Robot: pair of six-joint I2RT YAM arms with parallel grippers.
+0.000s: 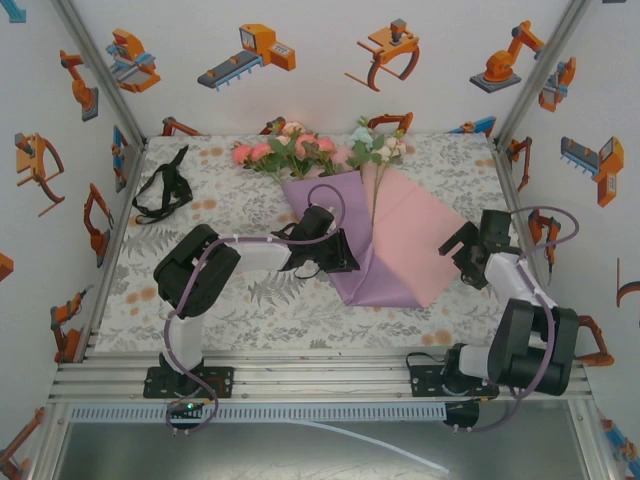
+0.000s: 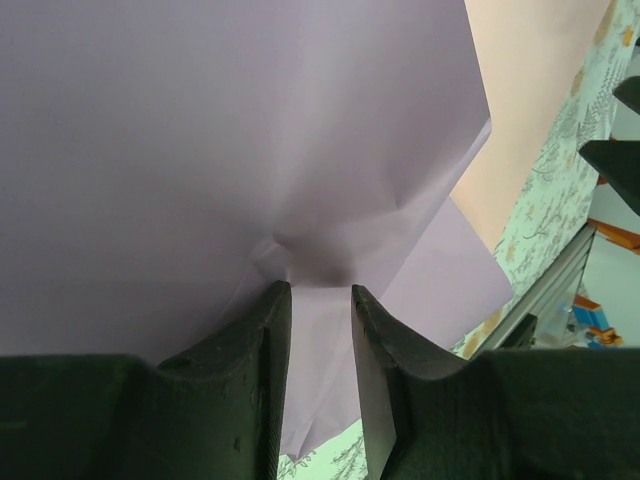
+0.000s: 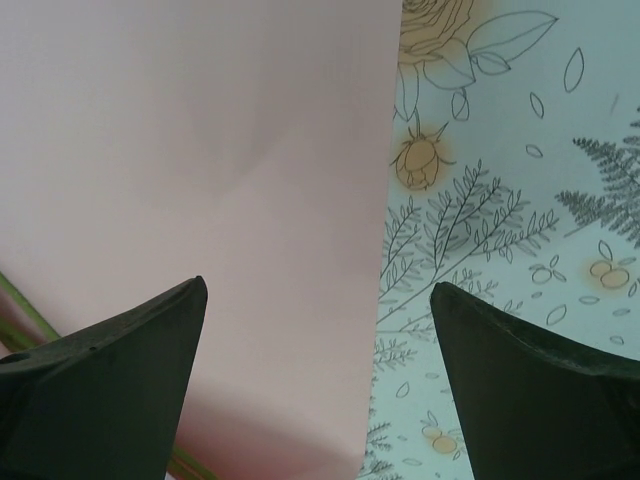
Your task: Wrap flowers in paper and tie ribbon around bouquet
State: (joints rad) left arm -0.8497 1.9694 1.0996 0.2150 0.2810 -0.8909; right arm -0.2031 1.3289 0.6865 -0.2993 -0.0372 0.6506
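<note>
Left hand (image 2: 320, 290) pinches puckered lilac paper (image 2: 200, 130); right hand (image 3: 318, 283) apart, empty. Paper prob thin, limp, crease-prone; grip nr edge.

Open table (image 1: 300, 310) left of the paper (image 1: 410, 240) (ribbon (image 1: 163, 188) far-left).

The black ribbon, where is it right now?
In the top view, the black ribbon lies in a loose heap at the far left corner of the table, left of the pink flowers.

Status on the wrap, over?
Left end effector pinching the paper, puckered at its tips. Right end effector open over its pink edge. Flowers partly wrapped; ribbon far left, untouched. No obstruction seen.
</note>
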